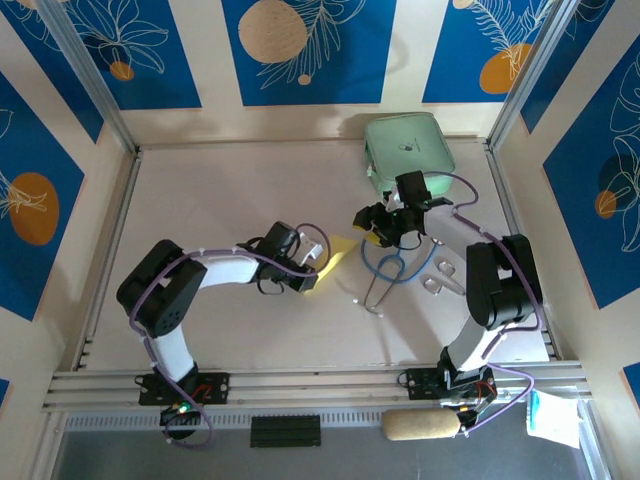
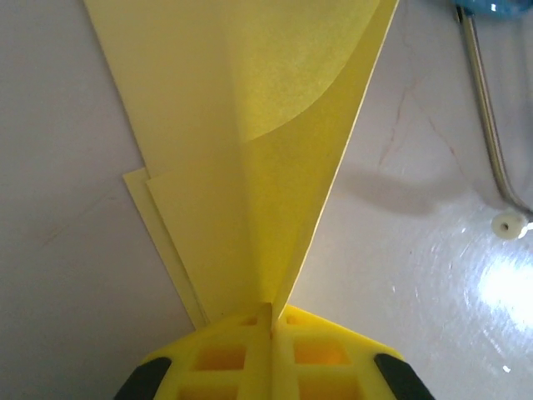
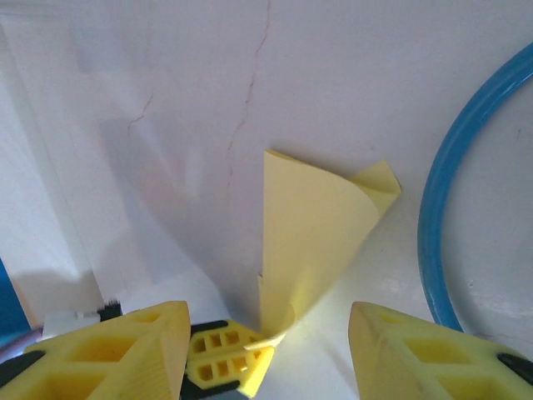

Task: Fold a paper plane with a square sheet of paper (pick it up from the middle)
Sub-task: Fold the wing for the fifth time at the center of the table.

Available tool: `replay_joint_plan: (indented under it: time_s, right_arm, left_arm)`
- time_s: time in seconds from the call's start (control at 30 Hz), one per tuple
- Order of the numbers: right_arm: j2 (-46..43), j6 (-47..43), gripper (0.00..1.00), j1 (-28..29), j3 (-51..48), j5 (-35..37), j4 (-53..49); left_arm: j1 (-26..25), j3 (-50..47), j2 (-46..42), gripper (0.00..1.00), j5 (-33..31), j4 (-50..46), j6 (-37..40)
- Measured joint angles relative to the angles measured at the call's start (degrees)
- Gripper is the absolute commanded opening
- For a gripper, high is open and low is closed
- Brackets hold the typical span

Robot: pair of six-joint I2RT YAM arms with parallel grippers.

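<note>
The yellow square sheet of paper (image 1: pixel 338 252) lies folded along a centre ridge into a pointed wedge, slightly lifted off the table. My left gripper (image 2: pixel 271 315) is shut on the narrow end of its ridge, and the layers (image 2: pixel 241 167) fan out away from the jaws. It sits just left of the paper (image 1: pixel 312 275). My right gripper (image 1: pixel 380 228) hovers at the paper's other end. Its fingers (image 3: pixel 141 346) stand open on either side of the curled paper (image 3: pixel 321 233) without touching it.
A mint-green case (image 1: pixel 405 150) stands at the back, behind the right gripper. A blue stethoscope with metal ear tubes lies just right of the paper. Small scissors (image 1: pixel 440 280) lie further right.
</note>
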Motion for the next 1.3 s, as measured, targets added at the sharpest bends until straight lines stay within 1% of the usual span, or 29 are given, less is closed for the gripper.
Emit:
replay_joint_plan:
  time_s: [0.13, 0.23, 0.43, 0.6, 0.73, 0.9, 1.2, 1.3]
  right_arm:
    - [-1.16, -1.25, 0.49, 0.37, -3.72, -2.03, 4.28]
    - [-1.25, -1.88, 0.45, 1.68, -5.68, -3.1, 7.08]
    - [-1.22, -2.4, 0.37, 6.99, -8.76, -4.48, 12.74]
    - [-0.13, -2.49, 0.3, 11.02, -9.49, -5.75, 17.77]
    - [2.8, -2.27, 0.27, 12.66, -9.49, -6.58, 20.63]
    - [7.37, -2.25, 0.26, 12.9, -8.9, -7.72, 22.8]
    - [11.21, -2.73, 0.26, 12.92, -3.96, -9.51, 23.15]
    - [12.33, -3.04, 0.26, 13.03, -2.6, -9.86, 23.17]
  left_arm:
    - [2.51, -3.32, -0.15, 0.0, 3.15, 5.31, -6.16]
    - [3.65, -4.81, -0.22, 0.0, 4.57, 8.17, -10.27]
    - [4.11, -5.18, -0.09, 0.0, 6.73, 11.15, -16.7]
    - [4.39, -5.18, 0.92, 0.0, 7.89, 13.0, -21.22]
    - [4.52, -5.53, 1.86, 0.0, 8.33, 14.49, -23.91]
    - [4.63, -6.78, 2.21, 0.0, 8.68, 17.53, -26.69]
    - [4.79, -7.63, 2.25, 0.0, 8.94, 19.41, -27.74]
    - [4.79, -7.85, 2.25, 0.02, 8.94, 19.76, -27.74]
